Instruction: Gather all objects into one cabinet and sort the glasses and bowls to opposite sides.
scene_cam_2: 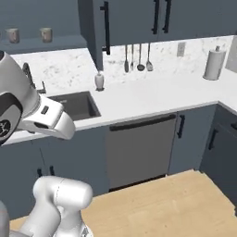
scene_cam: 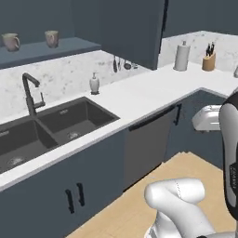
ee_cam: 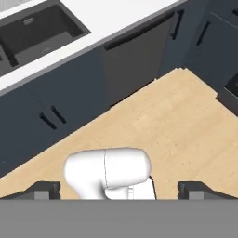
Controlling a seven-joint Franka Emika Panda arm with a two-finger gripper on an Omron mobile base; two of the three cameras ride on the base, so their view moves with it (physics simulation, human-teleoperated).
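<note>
Two beige handled mugs, the glasses, stand apart on the shelf floor of an open slate-blue wall cabinet point(scene_cam: 60, 48) above the sink: one mug point(scene_cam: 11, 42) to the left, the other mug point(scene_cam: 52, 38) to the right. The right base view shows the same left mug point(scene_cam_2: 13, 35), right mug point(scene_cam_2: 46, 34) and shelf point(scene_cam_2: 55, 45). The bowls are out of view. My gripper point(ee_cam: 121, 190) hangs open over the wooden floor, far below and right of the mugs, its fingertips point(ee_cam: 44, 189) wide apart with nothing held.
A double sink point(scene_cam: 69, 122) with a dark faucet point(scene_cam: 30, 93) lies under the shelf. A soap dispenser point(scene_cam: 94, 84), hanging utensils point(scene_cam_2: 139, 58), paper towel roll point(scene_cam: 182, 56) and knife block point(scene_cam: 208, 60) line the white counter point(scene_cam: 144, 93). A closed dishwasher front point(scene_cam_2: 139, 150) faces the floor.
</note>
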